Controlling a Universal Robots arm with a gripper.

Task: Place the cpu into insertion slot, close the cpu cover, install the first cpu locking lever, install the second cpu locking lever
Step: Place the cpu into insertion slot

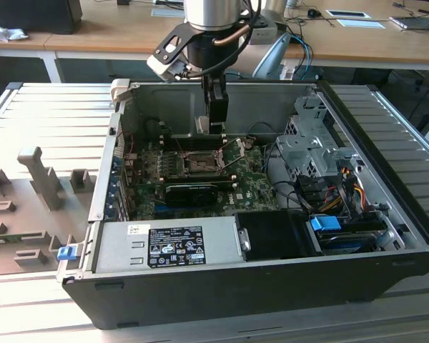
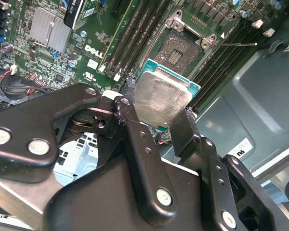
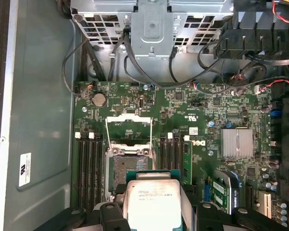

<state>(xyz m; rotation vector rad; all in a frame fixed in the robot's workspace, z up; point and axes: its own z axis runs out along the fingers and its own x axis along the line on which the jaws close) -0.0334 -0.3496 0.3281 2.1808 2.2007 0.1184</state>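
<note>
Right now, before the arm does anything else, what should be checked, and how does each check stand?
1. Grip: the gripper clamps the cpu by its edges: ok.
2. Empty socket: ok.
3. Open cover, swung clear of the socket: ok.
4. Height: the cpu hangs above the board, touching nothing but the gripper: ok.
5. Matching the cpu's corners to the socket: cannot tell.
</note>
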